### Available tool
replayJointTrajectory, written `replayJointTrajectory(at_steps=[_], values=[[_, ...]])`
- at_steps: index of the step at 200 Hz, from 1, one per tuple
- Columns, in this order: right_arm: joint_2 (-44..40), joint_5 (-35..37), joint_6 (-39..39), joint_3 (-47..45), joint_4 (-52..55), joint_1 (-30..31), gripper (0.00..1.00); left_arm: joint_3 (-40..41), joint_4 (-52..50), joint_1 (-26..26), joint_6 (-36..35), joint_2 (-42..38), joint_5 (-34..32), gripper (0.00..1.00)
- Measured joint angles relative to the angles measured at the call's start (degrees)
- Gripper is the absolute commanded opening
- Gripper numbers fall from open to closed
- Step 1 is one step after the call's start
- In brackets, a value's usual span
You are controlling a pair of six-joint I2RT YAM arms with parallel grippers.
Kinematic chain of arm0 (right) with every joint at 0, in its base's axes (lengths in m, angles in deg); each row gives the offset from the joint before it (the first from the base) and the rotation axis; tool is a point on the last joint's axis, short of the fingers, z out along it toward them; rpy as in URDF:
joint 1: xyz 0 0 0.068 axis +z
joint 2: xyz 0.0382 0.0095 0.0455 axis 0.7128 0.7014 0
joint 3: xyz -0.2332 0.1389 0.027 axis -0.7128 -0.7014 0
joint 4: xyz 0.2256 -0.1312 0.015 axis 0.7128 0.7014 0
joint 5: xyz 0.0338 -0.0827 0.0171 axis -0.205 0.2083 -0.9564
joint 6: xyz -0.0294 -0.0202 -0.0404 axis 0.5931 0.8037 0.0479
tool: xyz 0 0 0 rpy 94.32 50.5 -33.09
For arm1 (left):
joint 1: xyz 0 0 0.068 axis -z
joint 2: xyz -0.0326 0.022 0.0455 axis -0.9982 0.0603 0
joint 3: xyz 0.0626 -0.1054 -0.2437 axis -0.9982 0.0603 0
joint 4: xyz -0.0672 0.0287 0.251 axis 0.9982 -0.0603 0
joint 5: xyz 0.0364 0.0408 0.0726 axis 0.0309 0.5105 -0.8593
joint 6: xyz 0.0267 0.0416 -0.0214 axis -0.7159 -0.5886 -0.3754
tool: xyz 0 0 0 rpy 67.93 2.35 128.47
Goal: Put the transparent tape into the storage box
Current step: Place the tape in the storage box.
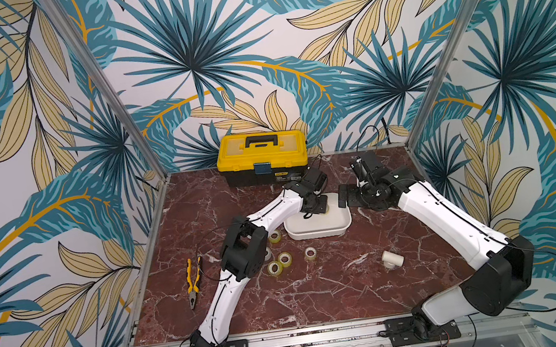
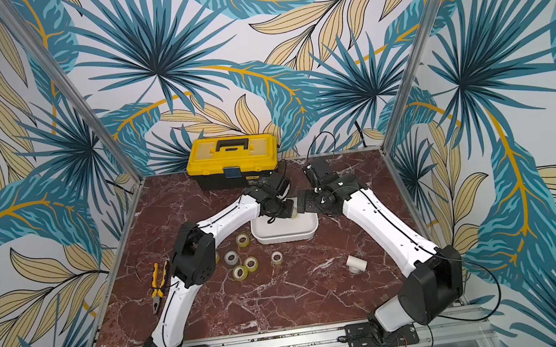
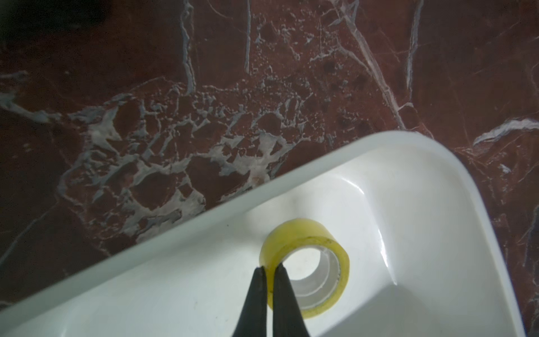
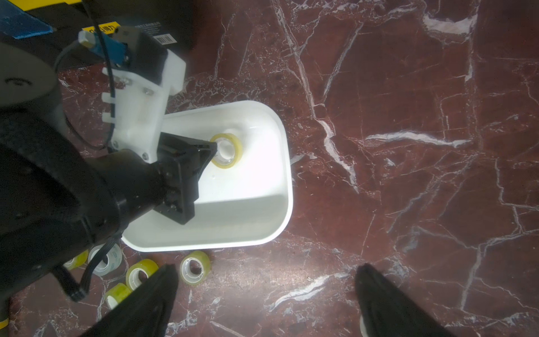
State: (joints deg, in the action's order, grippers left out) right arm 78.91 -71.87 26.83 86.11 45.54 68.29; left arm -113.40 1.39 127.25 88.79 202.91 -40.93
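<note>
**Item:** held roll point(image 3: 297, 230) of transparent tape. It has a clear, yellow-tinted band on a white core and is small against the tub.

**Location:** inside the storage box point(image 3: 145, 291) (white, shallow, rounded corners, no lid), in its far half. Whether it touches the floor cannot be told.

**Holder:** left gripper point(image 3: 269, 267), clamped tight on the roll's wall, with one finger outside the band and one inside the core.

**Other effector:** right gripper point(image 4: 267, 266), jaws spread wide with nothing between them, near the box's far right corner.

**Stock outside:** loose rolls point(image 2: 250, 262), clustered on the red marble table point(image 1: 304, 298) in front of the box, toward its left. Among them is a paler roll point(image 2: 231, 257).

**Obstruction:** the left arm's elbow hangs over this group and partly hides one roll.

**Surroundings:**
- yellow-and-black toolbox point(image 1: 261, 154), behind the box
- pliers point(image 1: 194, 282), at the table's left edge
- white pipe fitting point(image 1: 391, 258), well apart to the right
</note>
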Motion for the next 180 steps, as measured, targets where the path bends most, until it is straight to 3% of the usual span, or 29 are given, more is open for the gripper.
replayJointTrajectory(at_steps=[45, 113, 138, 157, 180], values=[[0.9, -1.5, 0.1, -0.4, -1.1, 0.0, 1.0, -1.4, 5.6, 0.3, 2.5, 2.3, 0.8, 0.0], [2.5, -1.7, 0.9, -0.4, -1.4, 0.0, 1.0, -3.3, 6.3, 0.9, 3.8, 5.5, 1.2, 0.0], [2.6, -1.7, 1.2, -0.4, -1.4, 0.0, 1.0, -3.3, 6.2, 0.9, 4.1, 5.5, 1.2, 0.3], [2.6, -1.7, 1.2, -0.4, -1.5, 0.0, 1.0, -3.3, 6.2, 0.9, 3.9, 5.5, 1.6, 0.47], [2.6, -1.9, 1.2, -0.4, -1.5, 0.0, 1.0, -3.1, 6.3, 0.9, 4.4, 5.5, 1.6, 0.52]])
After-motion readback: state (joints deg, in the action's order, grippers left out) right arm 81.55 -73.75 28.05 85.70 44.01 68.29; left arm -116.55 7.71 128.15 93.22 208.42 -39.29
